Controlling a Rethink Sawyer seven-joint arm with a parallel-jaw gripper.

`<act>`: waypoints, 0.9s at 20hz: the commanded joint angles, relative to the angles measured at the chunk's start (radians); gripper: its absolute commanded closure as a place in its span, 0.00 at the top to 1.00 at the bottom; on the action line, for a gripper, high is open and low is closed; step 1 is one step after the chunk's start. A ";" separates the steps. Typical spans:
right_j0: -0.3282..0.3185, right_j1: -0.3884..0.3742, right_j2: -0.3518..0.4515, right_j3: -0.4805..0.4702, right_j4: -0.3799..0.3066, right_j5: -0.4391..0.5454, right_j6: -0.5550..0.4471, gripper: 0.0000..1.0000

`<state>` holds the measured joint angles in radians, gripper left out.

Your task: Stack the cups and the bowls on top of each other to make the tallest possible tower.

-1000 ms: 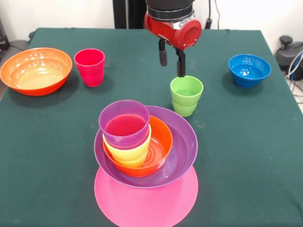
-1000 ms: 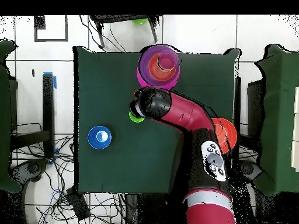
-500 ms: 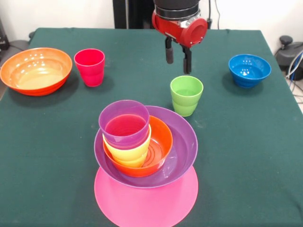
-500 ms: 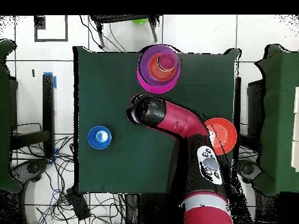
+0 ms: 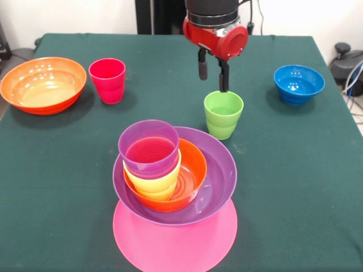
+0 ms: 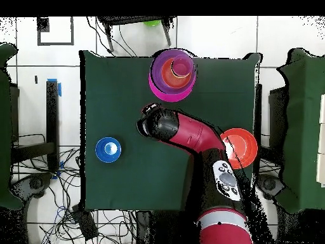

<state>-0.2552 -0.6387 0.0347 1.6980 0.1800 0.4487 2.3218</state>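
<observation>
The tower stands at the near middle of the front view. It has a flat pink plate (image 5: 174, 238) as its base, then a purple bowl (image 5: 218, 173), a small orange bowl (image 5: 191, 170), a yellow cup (image 5: 153, 184) and a purple cup (image 5: 148, 148). It also shows in the overhead view (image 6: 172, 73). A light green cup (image 5: 223, 113) stands upright just behind the tower. My gripper (image 5: 213, 76) hangs open and empty just above and behind the green cup's far rim. A red cup (image 5: 108, 79), a large orange bowl (image 5: 42, 84) and a small blue bowl (image 5: 299, 84) stand apart. In the overhead view my arm hides the green cup.
The dark green table (image 5: 295, 187) ends near the blue bowl on the right and the orange bowl on the left. In the overhead view the blue bowl (image 6: 108, 149) and the large orange bowl (image 6: 241, 147) lie on either side of my arm (image 6: 190, 130).
My gripper has drawn back a little toward the robot's side of the table and shifted slightly right in the front view. It stays open. No cup or bowl has moved.
</observation>
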 commanded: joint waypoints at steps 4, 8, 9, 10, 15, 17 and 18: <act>-0.038 0.065 0.080 0.044 -0.085 -0.073 -0.027 1.00; -0.050 0.075 0.087 0.049 -0.093 -0.085 -0.035 1.00; -0.055 0.080 0.092 0.052 -0.095 -0.093 -0.035 1.00; -0.059 0.086 0.098 0.056 -0.097 -0.102 -0.036 1.00; -0.067 0.083 0.112 0.078 -0.106 -0.105 -0.024 1.00; -0.067 0.081 0.113 0.088 -0.107 -0.112 -0.016 1.00; -0.066 0.080 0.112 0.091 -0.108 -0.113 -0.013 1.00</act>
<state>-0.3190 -0.6276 0.0423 1.7075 0.1494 0.3763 2.3218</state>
